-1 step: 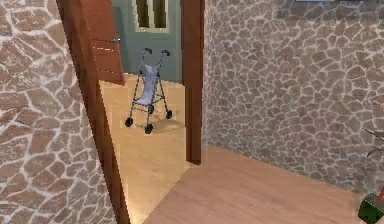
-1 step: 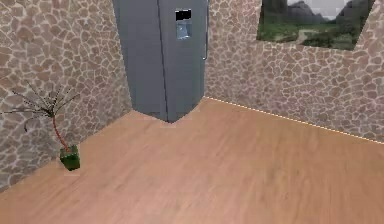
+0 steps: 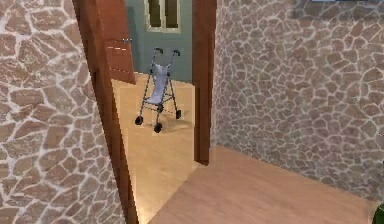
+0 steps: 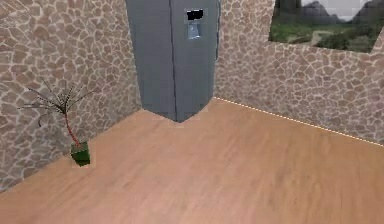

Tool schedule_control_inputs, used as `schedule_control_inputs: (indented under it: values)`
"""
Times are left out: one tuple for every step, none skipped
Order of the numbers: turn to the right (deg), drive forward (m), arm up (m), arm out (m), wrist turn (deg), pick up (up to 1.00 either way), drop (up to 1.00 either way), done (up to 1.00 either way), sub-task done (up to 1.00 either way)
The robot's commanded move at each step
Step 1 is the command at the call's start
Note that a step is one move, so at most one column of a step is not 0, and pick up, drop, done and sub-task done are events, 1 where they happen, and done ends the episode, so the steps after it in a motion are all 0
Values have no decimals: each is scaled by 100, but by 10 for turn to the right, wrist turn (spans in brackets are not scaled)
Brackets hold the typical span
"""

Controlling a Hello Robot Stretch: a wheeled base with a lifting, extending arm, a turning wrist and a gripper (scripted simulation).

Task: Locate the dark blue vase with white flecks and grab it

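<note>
A doorway (image 3: 160,110) with reddish-brown wooden frames opens ahead between stone-patterned walls. Through it, an open grey stroller on wheels (image 3: 158,95) stands on light wooden floor. Behind it hangs a brown door (image 3: 118,40) at the left and a teal wall with a window (image 3: 165,15).
A stone-patterned wall (image 3: 300,90) runs along the forward view's right, another (image 3: 45,130) close at its left. In the arm side view a tall grey fridge (image 4: 175,55) stands in the corner, a bare-twigged plant in a green pot (image 4: 80,152) at the left, a picture (image 4: 330,25) upper right. Wooden floor (image 4: 230,170) lies open.
</note>
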Motion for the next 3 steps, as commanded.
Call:
schedule_control_inputs:
  values:
    - [240, 0, 0, 0, 0, 0, 0, 0, 0]
    - [0, 75, 0, 0, 0, 0, 0, 0, 0]
    - [-300, 0, 0, 0, 0, 0, 0, 0, 0]
